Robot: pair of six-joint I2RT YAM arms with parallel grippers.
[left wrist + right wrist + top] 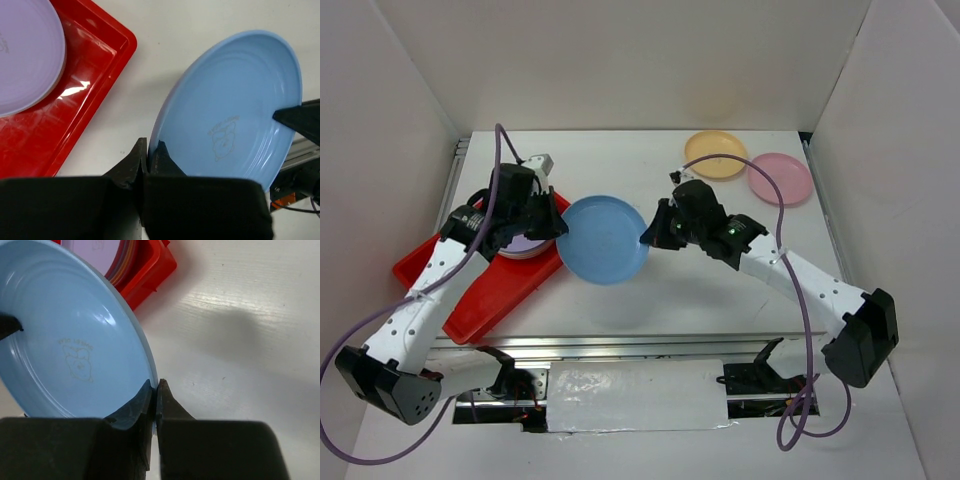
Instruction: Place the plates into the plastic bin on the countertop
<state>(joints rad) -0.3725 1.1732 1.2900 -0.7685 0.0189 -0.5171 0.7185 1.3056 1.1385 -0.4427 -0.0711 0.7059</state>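
A blue plate (603,238) hangs above the countertop (720,290) between both arms. My left gripper (560,228) is shut on its left rim; the left wrist view shows the jaws (150,147) pinching the plate (235,110) edge. My right gripper (645,238) is shut on the opposite rim, its jaws (155,387) clamping the plate (65,340). The red plastic bin (470,300) lies at the left, holding a stack topped by a purple plate (525,245). A yellow plate (716,155) and a pink plate (780,178) rest at the back right.
White walls enclose the countertop on three sides. A metal rail (640,345) runs along the front edge. The bin's corner (95,60) sits just left of the held plate, with the purple plate (25,55) inside it.
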